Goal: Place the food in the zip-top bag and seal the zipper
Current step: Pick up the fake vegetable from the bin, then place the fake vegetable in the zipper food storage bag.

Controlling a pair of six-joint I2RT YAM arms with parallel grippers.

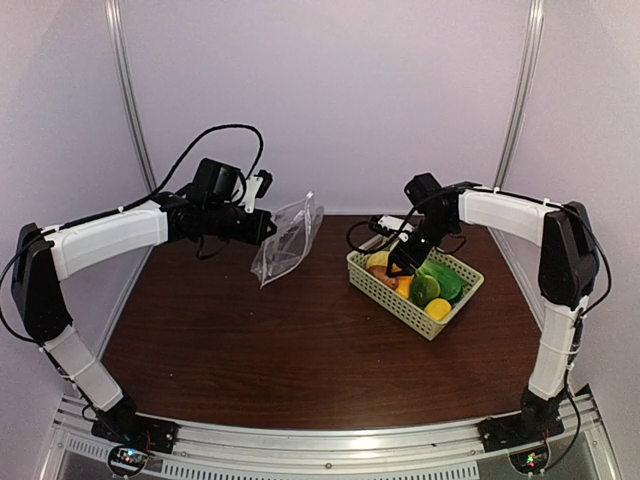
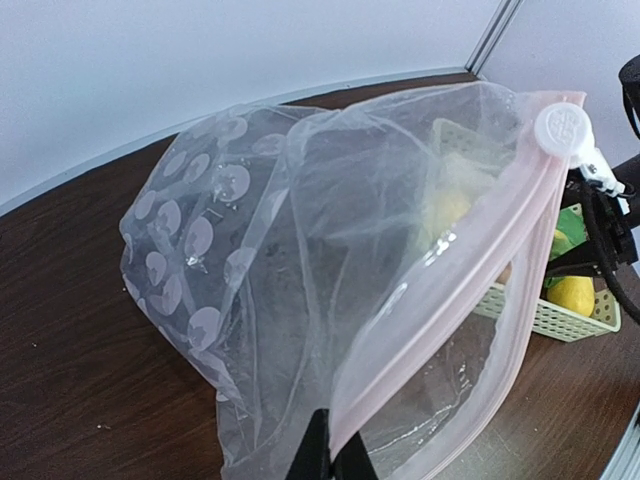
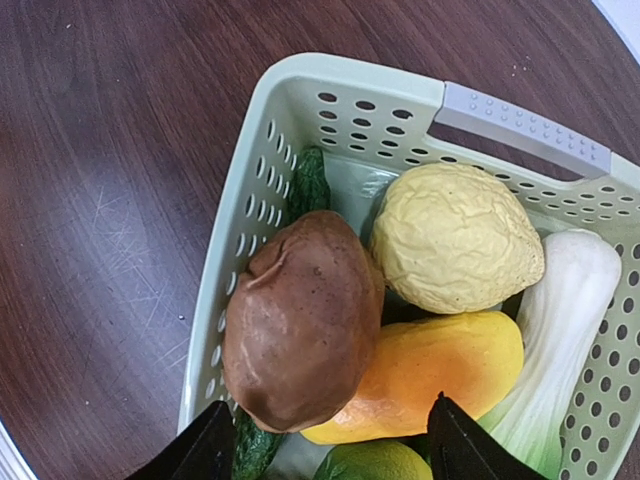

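My left gripper (image 1: 264,222) is shut on the mouth edge of the clear dotted zip-top bag (image 1: 288,238) and holds it above the table's far left. In the left wrist view the bag (image 2: 250,260) gapes open. Its pale pink zipper (image 2: 470,250) runs up to a white slider (image 2: 563,128), and my left gripper (image 2: 335,465) pinches that strip. My right gripper (image 1: 400,262) hangs open over the basket. In the right wrist view its jaws (image 3: 330,450) straddle a brown piece (image 3: 300,320) and an orange piece (image 3: 440,370). A yellow lemon (image 3: 455,235), a white-green leek (image 3: 560,330) and a dark green vegetable (image 3: 310,185) lie beside them.
The food sits in a pale green mesh basket (image 1: 385,292) at the table's right, with a grey handle (image 3: 520,125) on its far rim. White walls and metal posts close in the back and sides. Bare brown tabletop (image 1: 300,340) lies between bag and basket.
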